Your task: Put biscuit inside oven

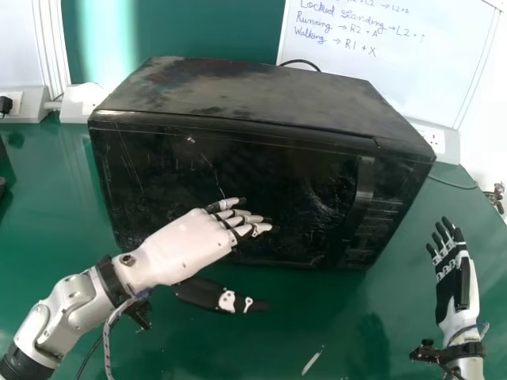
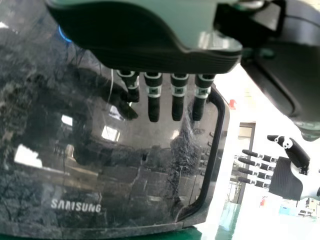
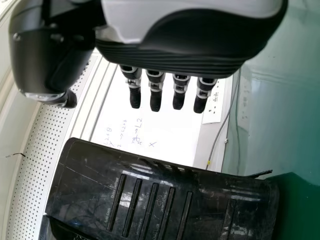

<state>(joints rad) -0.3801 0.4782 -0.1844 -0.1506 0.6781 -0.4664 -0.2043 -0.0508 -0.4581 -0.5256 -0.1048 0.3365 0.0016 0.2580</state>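
Observation:
The black oven (image 1: 230, 170) stands on the green table with its door shut and the door handle (image 1: 364, 184) on its right side. My left hand (image 1: 184, 247) hangs before the lower left part of the door, open, its fingers pointing right and its thumb low. In the left wrist view, the left hand (image 2: 153, 100) has straight fingers over the glossy door (image 2: 130, 160); I cannot tell whether they touch it. To the right of the oven my right hand (image 1: 453, 277) is open, fingers pointing away. The right hand (image 3: 156, 95) shows straight fingers near the oven's side (image 3: 210, 200).
Behind the oven leans a whiteboard (image 1: 396, 55) with writing. Sockets (image 1: 434, 138) and a cable (image 1: 453, 184) are at the back right, with another socket box (image 1: 79, 101) at the back left. A thin whitish strip (image 1: 312, 362) shows on the table near the front.

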